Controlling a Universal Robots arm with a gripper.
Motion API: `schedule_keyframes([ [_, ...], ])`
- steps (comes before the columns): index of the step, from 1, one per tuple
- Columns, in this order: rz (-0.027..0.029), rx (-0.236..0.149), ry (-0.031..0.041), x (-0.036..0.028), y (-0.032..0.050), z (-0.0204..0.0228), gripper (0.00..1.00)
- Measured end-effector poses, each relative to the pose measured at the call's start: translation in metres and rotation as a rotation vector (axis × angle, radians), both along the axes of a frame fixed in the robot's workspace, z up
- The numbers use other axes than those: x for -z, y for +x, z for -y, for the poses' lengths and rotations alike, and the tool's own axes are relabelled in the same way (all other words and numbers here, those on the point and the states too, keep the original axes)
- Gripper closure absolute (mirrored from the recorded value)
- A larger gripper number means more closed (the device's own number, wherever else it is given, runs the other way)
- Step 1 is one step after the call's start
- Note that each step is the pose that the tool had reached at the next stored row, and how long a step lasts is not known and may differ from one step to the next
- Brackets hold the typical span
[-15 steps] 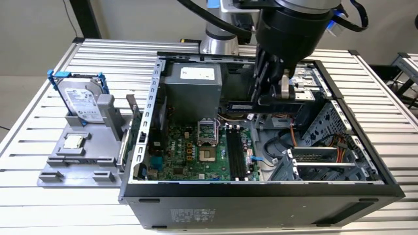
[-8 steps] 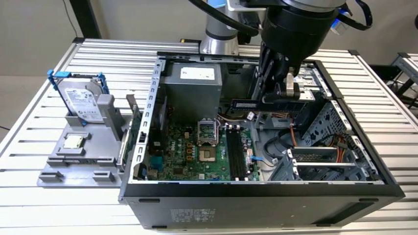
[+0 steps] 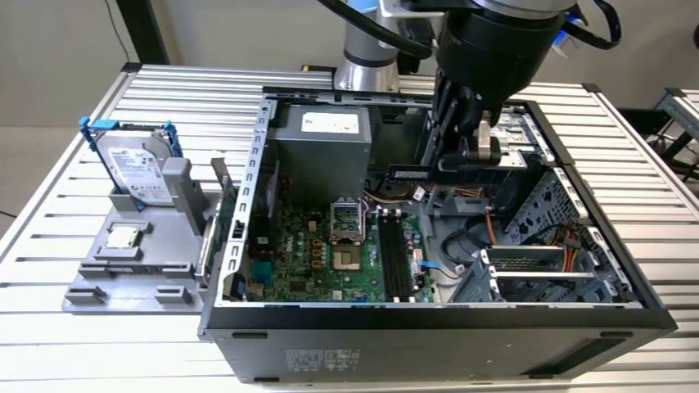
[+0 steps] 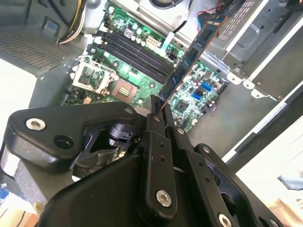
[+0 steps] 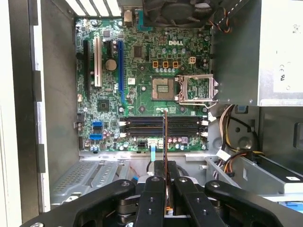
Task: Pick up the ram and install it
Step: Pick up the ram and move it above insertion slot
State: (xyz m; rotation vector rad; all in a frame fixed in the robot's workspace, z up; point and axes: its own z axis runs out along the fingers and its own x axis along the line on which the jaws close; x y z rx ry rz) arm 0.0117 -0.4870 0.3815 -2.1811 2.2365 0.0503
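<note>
Dark blue and thin, the ram [image 4: 191, 59] was pinched by one end between the fingers of the gripper [image 4: 158, 106], which were closed flat on it. I judged the pick done and the carry-in under way. The stick hung in the air above the motherboard [image 5: 102, 94], clear of the black slots [image 5: 142, 126]. In both wrist views it seemed to lie across the slots rather than along them, so seating it would call for a turn to line it up, then a level, straight press.

The open processor socket [image 5: 163, 88] sat just beside the slots. A bundle of cables [image 5: 229, 137] crowded one end of them, and the power supply box [image 3: 322, 147] stood at the far side. Outside the case [image 3: 437, 327], on the exterior view's left, a hard drive [image 3: 142, 168] stood in a grey holder [image 3: 131, 270].
</note>
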Motion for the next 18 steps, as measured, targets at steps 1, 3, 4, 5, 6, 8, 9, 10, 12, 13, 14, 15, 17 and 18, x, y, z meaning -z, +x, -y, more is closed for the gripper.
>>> schedule_keyframes([
  [1,0.0,0.0,0.0,0.0,0.0,-0.0018,1.0],
  [3,0.0,0.0,0.0001,0.0,0.0,-0.0061,1.0],
  [4,0.0,0.0,0.0,0.0,0.0,-0.0082,1.0],
  [5,0.0,0.0,0.0,0.0,0.0,-0.0102,1.0],
  [6,0.0,0.0,0.0,0.0,0.0,-0.0124,1.0],
  [8,0.0,0.0,0.0,0.0,0.0,-0.0168,1.0],
  [9,0.0,0.0,0.0,0.0,0.0,-0.0193,1.0],
  [10,0.0,0.0,-0.0001,0.0,0.0,-0.0215,1.0],
  [12,0.0,0.0,0.0,0.0,0.0001,-0.0238,1.0],
  [13,0.0,0.0,0.0,0.0,0.0001,-0.0238,1.0],
  [14,0.0,0.0,0.0,0.0,0.0001,-0.0238,1.0],
  [15,0.0,0.0,0.0,0.0,0.0,-0.0238,1.0],
  [17,0.0,0.0,0.0,0.0,0.0,-0.0239,1.0],
  [18,0.0,0.0,0.0,0.0,0.0,-0.0239,1.0],
])
